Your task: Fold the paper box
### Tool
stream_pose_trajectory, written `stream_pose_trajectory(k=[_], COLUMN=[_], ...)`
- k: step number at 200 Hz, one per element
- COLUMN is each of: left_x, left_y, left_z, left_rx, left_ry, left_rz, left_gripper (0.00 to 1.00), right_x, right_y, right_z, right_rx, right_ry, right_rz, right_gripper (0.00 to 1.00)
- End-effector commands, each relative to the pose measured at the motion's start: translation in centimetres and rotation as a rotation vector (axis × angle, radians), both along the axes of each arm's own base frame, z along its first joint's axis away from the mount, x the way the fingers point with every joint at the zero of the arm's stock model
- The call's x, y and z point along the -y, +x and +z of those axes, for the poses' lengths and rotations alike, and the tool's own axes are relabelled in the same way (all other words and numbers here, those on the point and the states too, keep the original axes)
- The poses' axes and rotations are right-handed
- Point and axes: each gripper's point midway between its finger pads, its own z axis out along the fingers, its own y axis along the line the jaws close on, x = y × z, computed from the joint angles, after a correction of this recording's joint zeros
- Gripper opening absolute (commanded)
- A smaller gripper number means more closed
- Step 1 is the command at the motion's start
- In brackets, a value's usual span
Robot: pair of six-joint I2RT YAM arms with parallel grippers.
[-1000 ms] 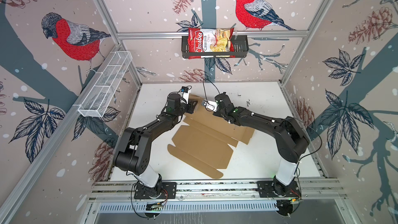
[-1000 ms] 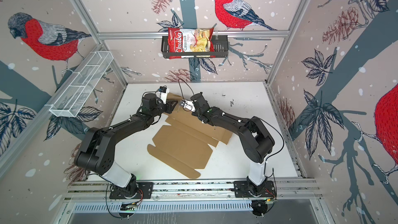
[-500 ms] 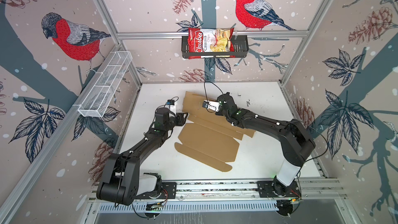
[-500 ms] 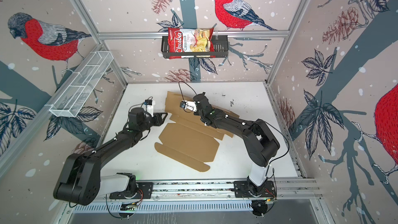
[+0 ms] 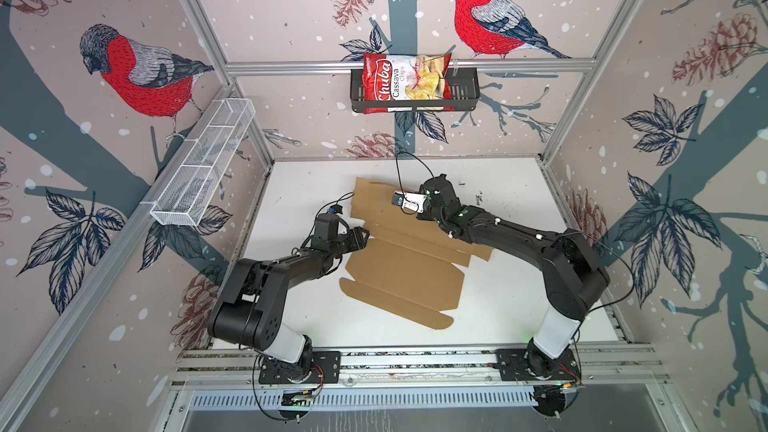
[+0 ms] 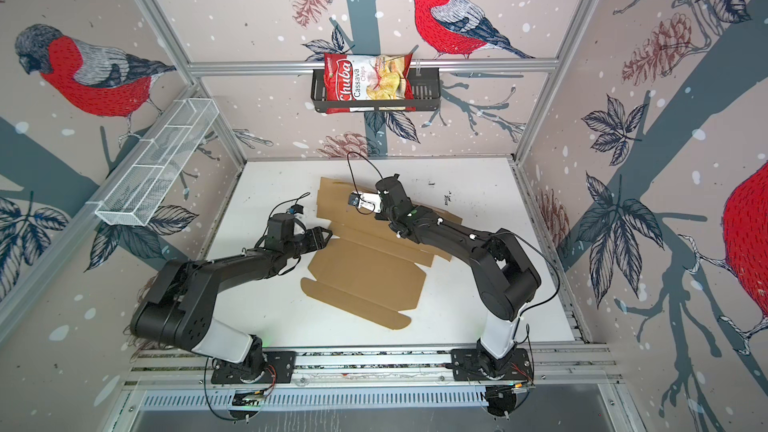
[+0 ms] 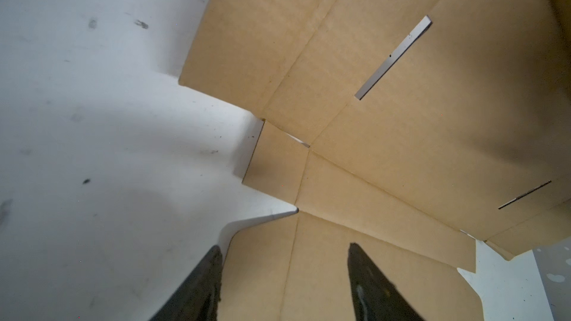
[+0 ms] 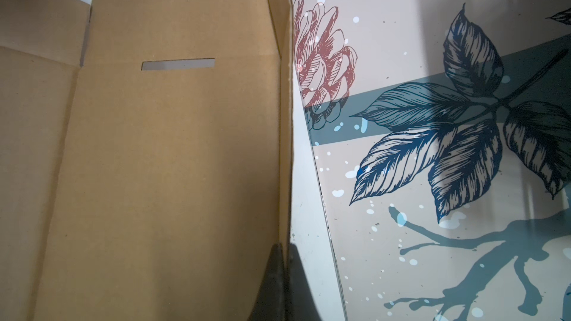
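The right gripper (image 8: 282, 253), hidden beneath its wrist in both top views, is seen clamped on the paper box (image 5: 407, 268), laid unfolded on the table (image 5: 511, 184); the left gripper (image 7: 284, 247) is spread; the chips bag (image 5: 399, 83) is kept in a black basket (image 5: 465, 95).

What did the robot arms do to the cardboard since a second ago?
The left gripper pulled back toward its base from the far left corner of the paper box, and its jaws opened. The paper box slid a little to the right. The right gripper stayed shut on the box's far flap, and the chips bag did not move.
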Motion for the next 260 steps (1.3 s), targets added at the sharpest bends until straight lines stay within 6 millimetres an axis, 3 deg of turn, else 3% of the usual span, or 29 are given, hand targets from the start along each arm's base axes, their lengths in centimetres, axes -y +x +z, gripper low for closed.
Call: stream_pose_trajectory(k=[1,60,150,203,260], left_x=[0.3,1.1,2.6,-0.4,2.0], left_y=[1.2,2.2,1.7,3.1,4.1], left_z=[0.2,-2.0,0.1,-1.1,-1.3], left_rx=[0.029,-0.003,0.076,0.023,0.036], left_ry=[-0.004,-0.007,-0.019,0.052,-0.045], left_rz=[-0.001,-0.022,-0.105,-0.019,-0.09], left_gripper=[0.64,0.62,0.49,0.6,0.64], right_x=[-0.6,-0.6,-0.3,-0.2,-0.3], right_y=[0.1,0.1,0.1,0.0,0.0], right_z=[0.7,0.6,0.4,0.1,-0.1], right_rx=[0.01,0.0,-0.008,-0.013,-0.02], right_ry=[0.031,0.044,0.051,0.047,0.047], right_rz=[0.016,0.02,0.015,0.017,0.024], right_gripper=[0.0,0.0,0.0,0.0,0.0])
